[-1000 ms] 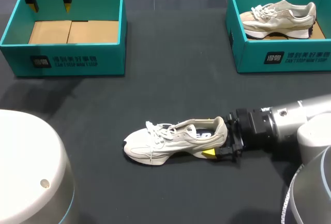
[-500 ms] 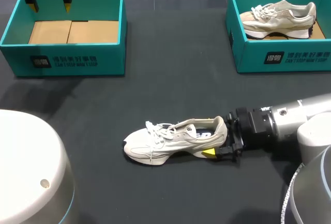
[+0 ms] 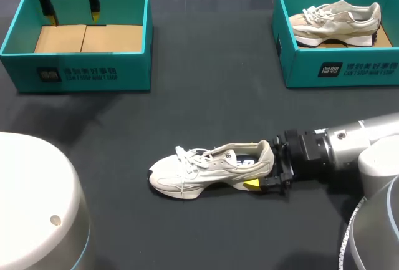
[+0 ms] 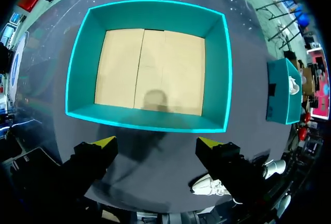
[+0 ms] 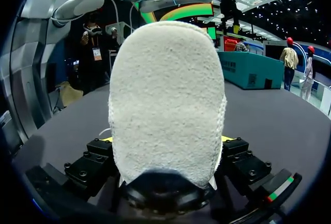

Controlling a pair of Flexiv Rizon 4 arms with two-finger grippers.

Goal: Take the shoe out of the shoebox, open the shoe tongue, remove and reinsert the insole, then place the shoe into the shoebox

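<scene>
A white sneaker [image 3: 206,169] stands on its sole on the dark table, toe toward my left. My right gripper [image 3: 264,169] is shut on its heel, one yellow fingertip [image 3: 252,184] showing at the near side. In the right wrist view the sneaker's padded heel [image 5: 166,100] fills the space between the fingers [image 5: 101,154] and touches both. An empty teal shoebox [image 3: 87,70] with a cardboard floor sits at the far left. My left gripper [image 3: 73,18] hangs open above it, holding nothing. In the left wrist view the empty shoebox [image 4: 150,120] lies ahead of the open left gripper [image 4: 155,144].
A second teal shoebox [image 3: 336,67] at the far right holds another light sneaker [image 3: 336,19]. My right arm [image 3: 349,148] lies low over the table's near right. A white robot housing [image 3: 37,207] fills the near left corner.
My left gripper has shifted a little to the right and nearer over the empty shoebox. The right gripper and the sneaker have not moved.
</scene>
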